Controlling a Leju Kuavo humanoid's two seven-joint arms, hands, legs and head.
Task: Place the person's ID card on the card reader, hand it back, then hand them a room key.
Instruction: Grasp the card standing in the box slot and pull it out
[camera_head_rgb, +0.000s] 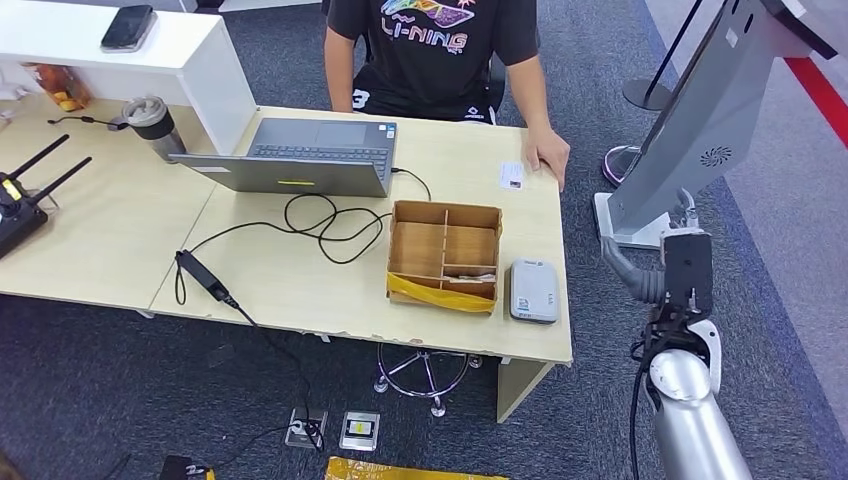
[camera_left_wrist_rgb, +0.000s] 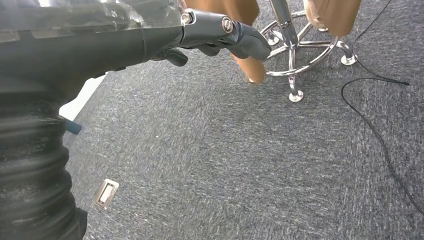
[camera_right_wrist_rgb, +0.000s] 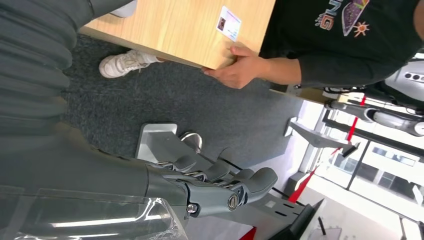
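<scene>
On the far right corner of the desk (camera_head_rgb: 300, 270), seen from the head camera, the ID card (camera_head_rgb: 512, 176) is lying flat just beside the person's hand (camera_head_rgb: 548, 155), which is resting at the table edge. Nearer the robot, the white card reader (camera_head_rgb: 533, 290) is sitting just to the right of a compartmented cardboard box (camera_head_rgb: 445, 255), where something pale that could be a room key is lying in the front slot, too small to make out. An open laptop (camera_head_rgb: 300, 155) is standing at the far side with its black cable (camera_head_rgb: 320, 225) looping across the wood. Off the desk's right edge, the right hand (camera_head_rgb: 688, 275) is hanging low beside a grey kiosk stand (camera_head_rgb: 690, 130), well apart from the card.

Over to the left wrist view: the left hand (camera_left_wrist_rgb: 220, 37) is hovering over grey carpet (camera_left_wrist_rgb: 225, 160) near a chrome stool base (camera_left_wrist_rgb: 295, 55), fingers loosely extended and gripping nothing.

Now the right wrist view: the right hand (camera_right_wrist_rgb: 220, 182) is holding nothing, its fingers (camera_right_wrist_rgb: 260, 180) lying side by side and loosely extended, off the table. Beyond it, the ID card (camera_right_wrist_rgb: 229, 23) is lying on the wood close to the person's hand (camera_right_wrist_rgb: 237, 70), which is gripping the desk edge.
</scene>
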